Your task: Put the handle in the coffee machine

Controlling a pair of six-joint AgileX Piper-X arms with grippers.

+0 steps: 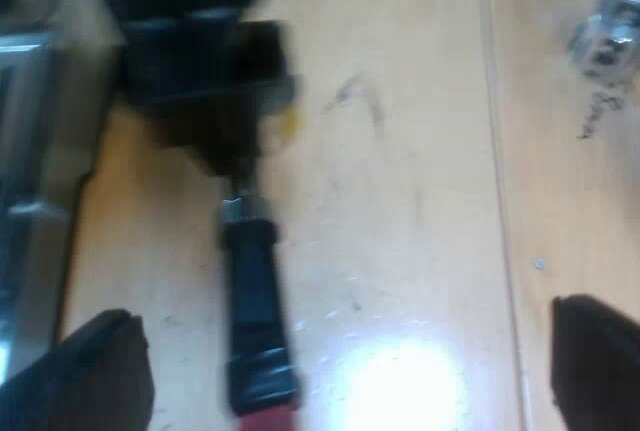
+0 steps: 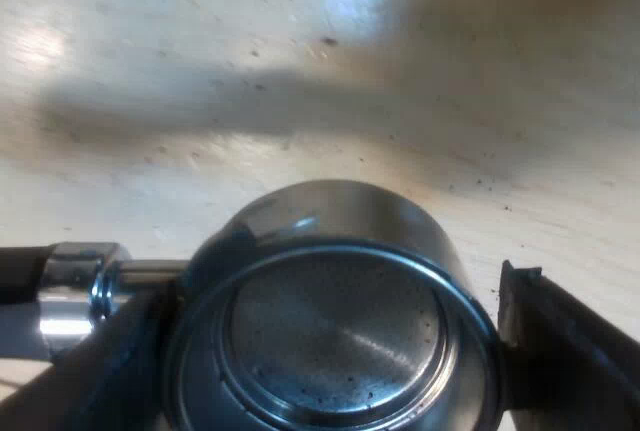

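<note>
We held the metal holder (image 2: 330,226) by its basket in our closed right gripper (image 2: 325,326), over the table (image 2: 300,71). This presumably left its red-ended handle (image 1: 255,301) free for our left gripper (image 1: 345,326), wide open and empty, near the espresso machine (image 1: 30,151).

In my left wrist view I look down on a pale wooden table (image 1: 420,201) with a thin seam (image 1: 497,151) running through it. A small shiny object (image 1: 608,36) stands near that seam, too blurred for me to name, and a dark squiggly mark (image 1: 598,116) lies just beside it. A faint grey scuff (image 1: 358,99) marks the wood, and a bright glare (image 1: 400,386) sits on it. In my right wrist view the wood carries scattered dark specks (image 2: 480,186) and a broad shadow (image 2: 250,101).
</note>
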